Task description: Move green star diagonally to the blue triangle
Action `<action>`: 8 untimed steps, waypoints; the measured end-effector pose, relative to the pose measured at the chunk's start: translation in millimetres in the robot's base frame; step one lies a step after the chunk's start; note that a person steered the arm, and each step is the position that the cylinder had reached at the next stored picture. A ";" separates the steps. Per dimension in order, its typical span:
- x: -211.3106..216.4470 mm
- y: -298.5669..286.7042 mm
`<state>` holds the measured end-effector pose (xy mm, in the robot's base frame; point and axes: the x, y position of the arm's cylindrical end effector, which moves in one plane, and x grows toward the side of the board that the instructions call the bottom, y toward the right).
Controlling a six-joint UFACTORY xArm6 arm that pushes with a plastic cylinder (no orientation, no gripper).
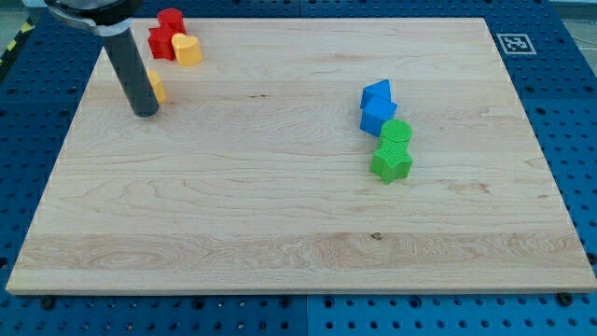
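Note:
The green star (391, 162) lies right of the board's middle. A round green block (395, 133) touches its upper side. Above that are two blue blocks touching each other: the upper one (376, 94) looks like the triangle, the lower one (378, 117) looks blocky. My tip (145, 113) rests on the board at the view's upper left, far to the left of the green star and the blue blocks. The rod leans up to the view's top left.
A yellow block (158, 89) sits just behind the rod, partly hidden. Two red blocks (170, 19) (160, 42) and a yellow heart (187, 49) cluster at the board's top left. The wooden board (280, 233) lies on a blue perforated table.

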<state>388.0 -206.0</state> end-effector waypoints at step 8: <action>-28.5 -23.8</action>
<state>359.5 -229.8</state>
